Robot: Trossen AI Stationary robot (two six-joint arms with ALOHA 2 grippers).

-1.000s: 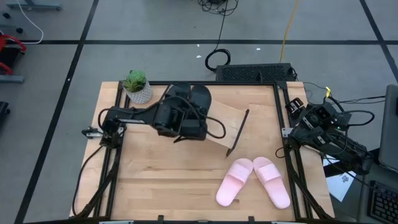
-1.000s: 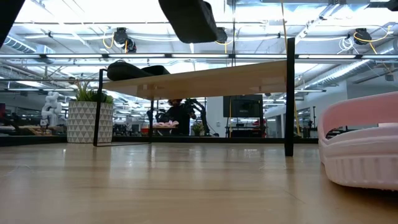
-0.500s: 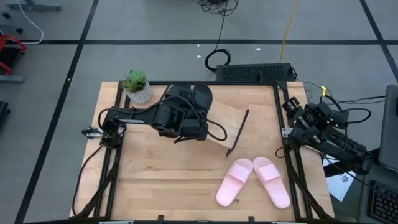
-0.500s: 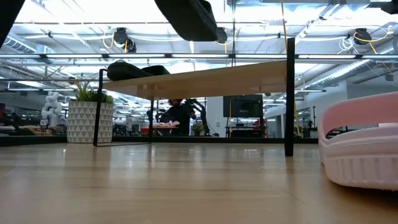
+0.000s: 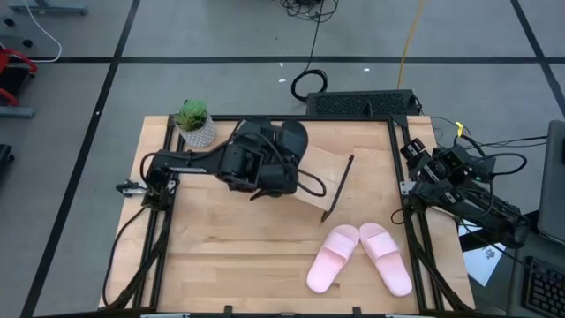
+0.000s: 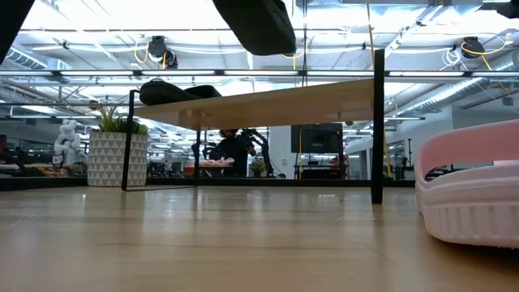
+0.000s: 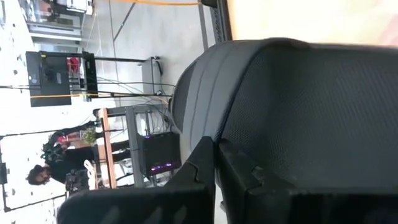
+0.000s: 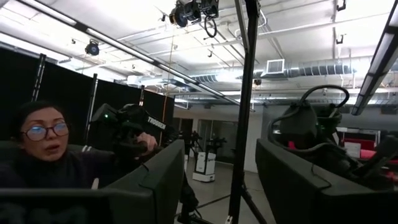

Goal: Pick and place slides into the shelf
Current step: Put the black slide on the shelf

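The shelf [image 5: 322, 181] stands at the desk's [image 5: 238, 256] far side. My left end effector [image 5: 269, 172] hangs above it, clamped on a black slide [image 6: 255, 24]; another black slide [image 6: 178, 92] lies on top. Pink slides [image 5: 357, 256] sit near the front. My right end effector [image 5: 422, 159], fingers parted, waits at the desk's edge.

Left end effector [image 5: 281, 168] raised and clamped, right end effector [image 5: 422, 157] parted

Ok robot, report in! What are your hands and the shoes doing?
Left end effector shut on black slide, above the shelf. Second black slide on shelf. Pink slides on table. Right end effector parked at table edge.
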